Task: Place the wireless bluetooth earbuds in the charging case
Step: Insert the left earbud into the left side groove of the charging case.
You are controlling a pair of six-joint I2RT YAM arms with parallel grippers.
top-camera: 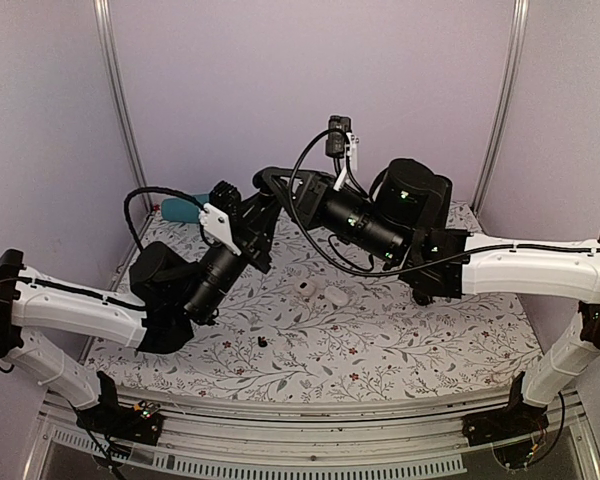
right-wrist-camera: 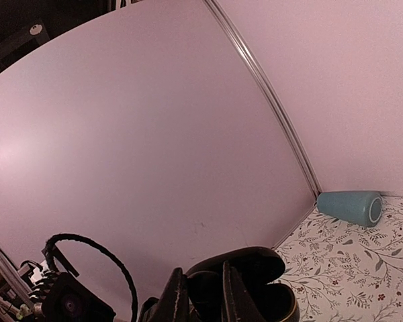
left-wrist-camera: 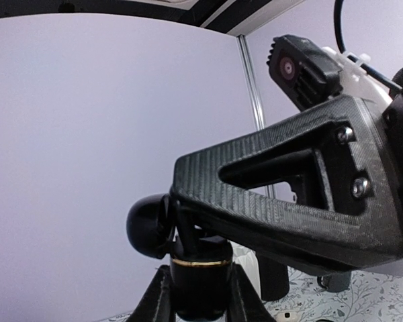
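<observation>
Above the arms, the top view showed both reaching to the middle of the floral surface (top-camera: 430, 350), the left claw (top-camera: 255, 222) and right claw (top-camera: 267, 190) meeting tip to tip. The case could not be made out between them. One tiny black earbud (top-camera: 263, 342) lay alone on the surface nearer the bases, well apart from two white pebbles (top-camera: 305, 288). A teal cup (top-camera: 185, 210) lay on its side at the far left.

At the left wrist, the left claw (left-wrist-camera: 201, 298) was closed on the case (left-wrist-camera: 201, 265), a finger on either side of its gold-ringed body, the round lid (left-wrist-camera: 148, 225) swung open to the left. The right claw (left-wrist-camera: 183, 225) reached down to it.

At the right wrist, the right claw (right-wrist-camera: 203, 295) had its fingers nearly together at the open case (right-wrist-camera: 262, 268). What they gripped could not be told. The cup (right-wrist-camera: 349, 206) lay by the wall.
</observation>
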